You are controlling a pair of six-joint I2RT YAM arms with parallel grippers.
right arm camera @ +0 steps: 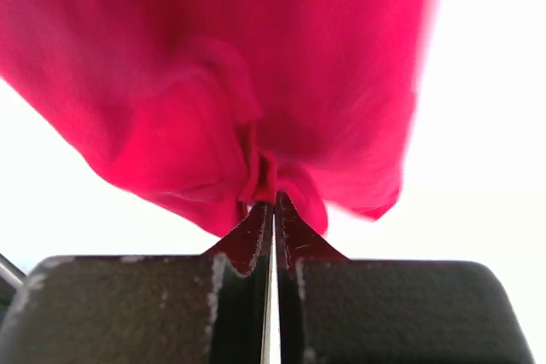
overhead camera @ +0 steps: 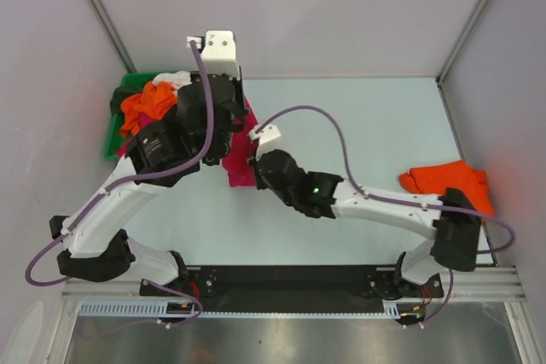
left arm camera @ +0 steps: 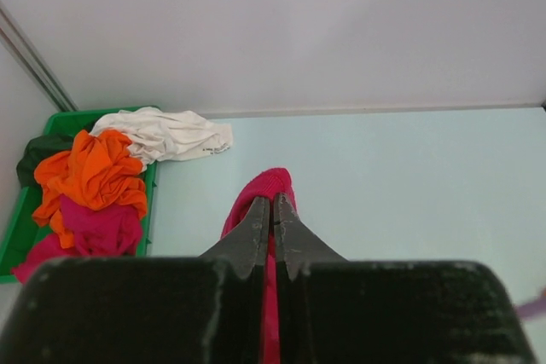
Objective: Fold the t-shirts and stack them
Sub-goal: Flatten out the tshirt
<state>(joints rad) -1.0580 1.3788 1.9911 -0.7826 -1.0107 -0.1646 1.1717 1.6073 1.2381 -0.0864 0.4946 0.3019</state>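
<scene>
A crimson-red t-shirt [overhead camera: 241, 170] hangs bunched between both arms at the table's left centre. My left gripper [left arm camera: 273, 206] is shut on a fold of this red shirt [left arm camera: 269, 185], which runs down between the jaws. Pinching a gathered tuck of the same shirt [right arm camera: 256, 83], my right gripper [right arm camera: 274, 206] is also shut, and the cloth fills most of the right wrist view. In the green bin [left arm camera: 60, 121] lie an orange shirt [left arm camera: 94, 172], a magenta one [left arm camera: 98, 228], a dark one [left arm camera: 38, 151] and a white one [left arm camera: 166, 134] spilling over the rim. Another orange shirt [overhead camera: 448, 182] lies at the right.
The green bin [overhead camera: 128, 83] stands in the far left corner against the side wall. Grey walls enclose the table on three sides. The right arm's cable loops over the middle of the table.
</scene>
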